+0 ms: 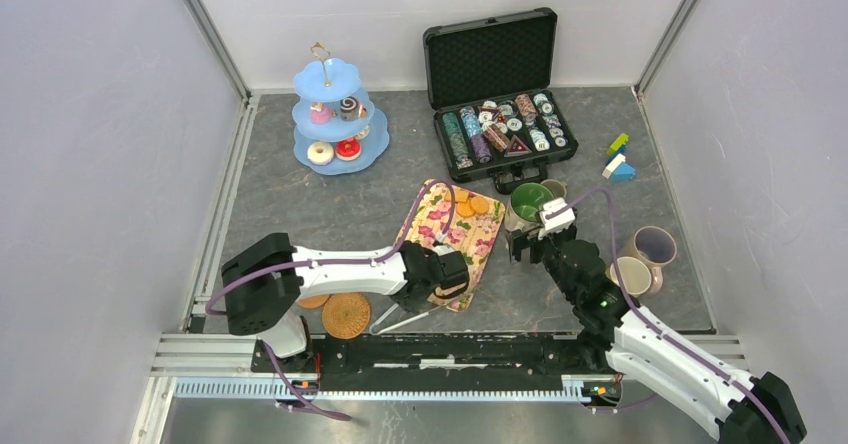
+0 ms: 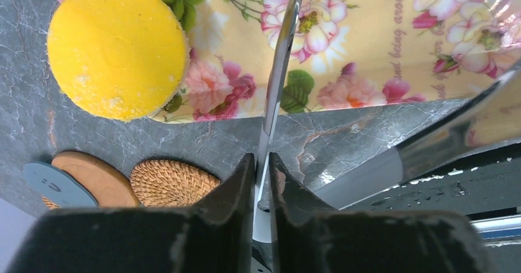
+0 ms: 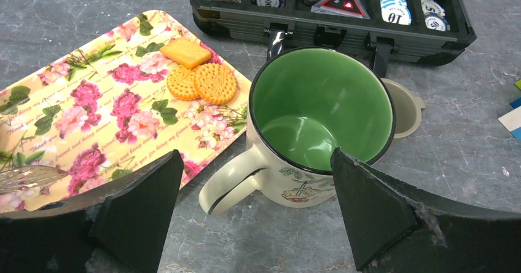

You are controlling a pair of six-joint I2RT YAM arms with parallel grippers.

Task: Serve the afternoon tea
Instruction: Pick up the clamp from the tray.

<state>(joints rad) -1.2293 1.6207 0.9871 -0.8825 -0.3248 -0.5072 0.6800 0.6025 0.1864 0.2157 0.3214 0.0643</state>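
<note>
Early stage: biscuits (image 3: 203, 79) on floral tray (image 3: 92, 101), mugs (image 1: 650, 247) not yet on coasters (image 1: 346, 315). Left gripper (image 2: 262, 168) pinches metal utensil (image 2: 282, 51) (tongs, probably); right gripper (image 3: 256, 156) spread before green-lined mug (image 3: 319, 101).

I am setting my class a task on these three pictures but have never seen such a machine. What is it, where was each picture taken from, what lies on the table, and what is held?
These are two robot arms, each ending in a two-finger gripper. The wide picture looks down from above; the other two come from a camera on each wrist. On the table stand a floral tray with biscuits, a blue tiered stand with donuts, a case of poker chips, mugs, woven coasters and blocks. The left gripper is shut on a thin metal utensil, probably tongs. The right gripper is open and holds nothing; a green-lined mug sits just ahead between its fingers.
</note>
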